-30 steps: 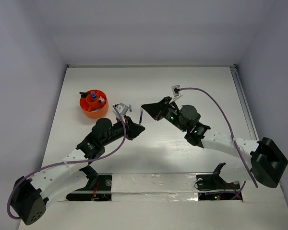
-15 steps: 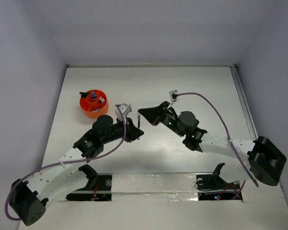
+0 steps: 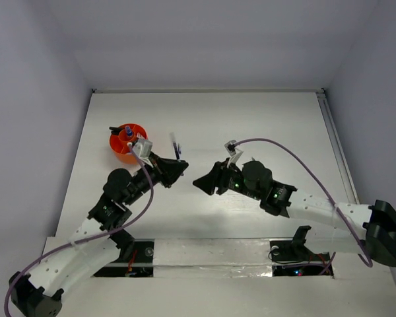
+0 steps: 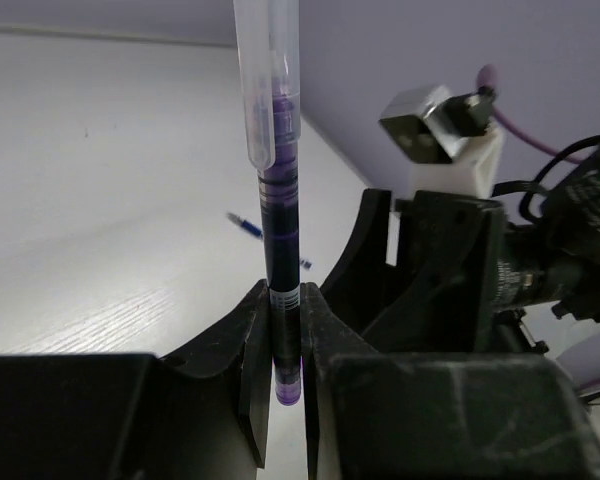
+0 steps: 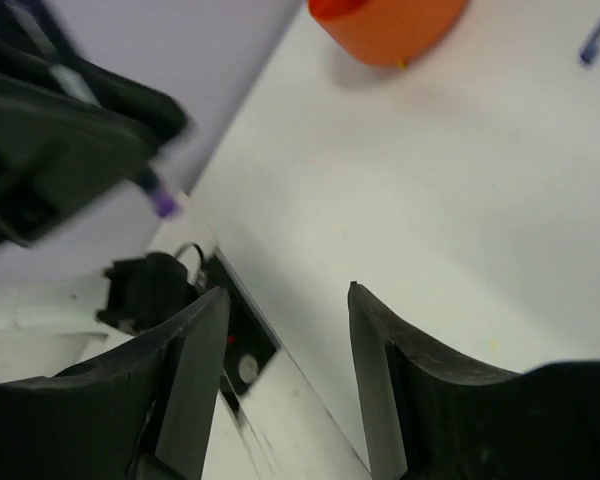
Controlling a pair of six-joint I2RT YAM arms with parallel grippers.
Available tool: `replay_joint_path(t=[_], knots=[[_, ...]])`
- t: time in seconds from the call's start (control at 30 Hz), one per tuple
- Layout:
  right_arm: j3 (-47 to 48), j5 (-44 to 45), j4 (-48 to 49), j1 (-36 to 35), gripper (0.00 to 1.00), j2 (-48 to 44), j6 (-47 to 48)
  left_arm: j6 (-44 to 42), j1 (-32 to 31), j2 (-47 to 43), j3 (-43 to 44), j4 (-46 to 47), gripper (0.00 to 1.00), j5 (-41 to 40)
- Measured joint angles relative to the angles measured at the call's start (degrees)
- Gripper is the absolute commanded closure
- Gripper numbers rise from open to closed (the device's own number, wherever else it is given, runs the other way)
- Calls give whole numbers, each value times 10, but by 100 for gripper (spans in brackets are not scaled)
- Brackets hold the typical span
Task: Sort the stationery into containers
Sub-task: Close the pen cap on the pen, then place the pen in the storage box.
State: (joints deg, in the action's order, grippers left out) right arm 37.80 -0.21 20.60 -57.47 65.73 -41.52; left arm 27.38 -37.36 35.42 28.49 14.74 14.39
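Purple pen [image 4: 280, 250], clear-capped, sticks out from the jaws of your left gripper [image 3: 182, 170], pinched near its lower end above the counter [image 3: 251, 119]. Your right gripper [image 5: 287, 295] hovers close by, jaws spread and holding nothing. The step in hand appears to be a hand-over: 1 pen bound for the right gripper. Next, close the right jaws on the pen, then release the left.
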Motion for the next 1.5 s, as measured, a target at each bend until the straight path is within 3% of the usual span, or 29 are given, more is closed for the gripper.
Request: replay_joint_path(t=[0.07,0.23,0.47,0.7,0.87,1.03,1.1,1.23,1.37,1.5], knots=[[0,-10,-52,4,32,-14,12,11,1,-19,-18,36,100,-9],[33,-46,-131,28,25,-40,57,34,1,-35,-64,69,100,-8],[142,-174,-138,103,10,-23,108,42,1,-42,-78,65,100,27],[261,-300,-133,121,9,80,137,46,1,-46,-78,72,100,82],[266,-342,-134,121,27,119,140,51,1,-30,-78,90,100,105],[270,-361,-132,121,38,138,139,57,1,-16,-79,101,100,116],[271,-366,-130,121,51,142,139,57,1,-11,-79,105,100,119],[276,-374,-124,121,60,151,133,59,1,-4,-79,108,100,120],[279,-377,-120,121,88,156,132,59,1,-3,-82,108,100,117],[282,-377,-115,120,96,163,128,60,1,-2,-83,107,100,107]])
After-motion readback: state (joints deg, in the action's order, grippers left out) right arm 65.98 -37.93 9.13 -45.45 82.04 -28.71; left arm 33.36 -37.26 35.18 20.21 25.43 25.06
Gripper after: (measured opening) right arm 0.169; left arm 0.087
